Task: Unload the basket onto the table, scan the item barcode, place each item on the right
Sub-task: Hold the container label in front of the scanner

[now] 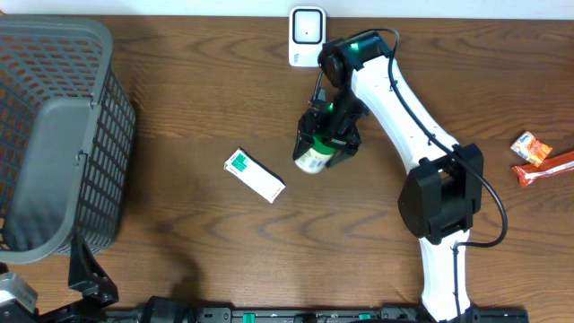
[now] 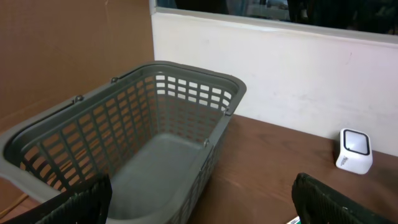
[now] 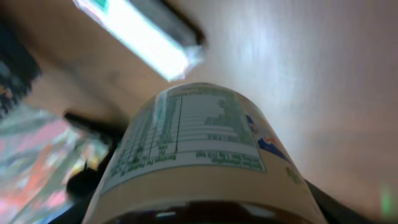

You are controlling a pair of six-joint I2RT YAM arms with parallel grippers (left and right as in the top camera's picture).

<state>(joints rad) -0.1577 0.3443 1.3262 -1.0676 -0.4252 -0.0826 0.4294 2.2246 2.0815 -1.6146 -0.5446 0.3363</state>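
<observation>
At far left of the overhead frame sits a grey basket [image 1: 54,135]. Your left jaws, facing it, stand wide and empty. At centre frame, your right jaws grip a labelled bottle [image 1: 311,160] over the surface. The scanner [image 1: 307,36] lies straight toward the top edge, nearest your right arm.

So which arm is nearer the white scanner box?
Right. Right arm, jaws on a white bottle, is just in front of the white scanner box; left arm far off, by the grey mesh basket.
</observation>
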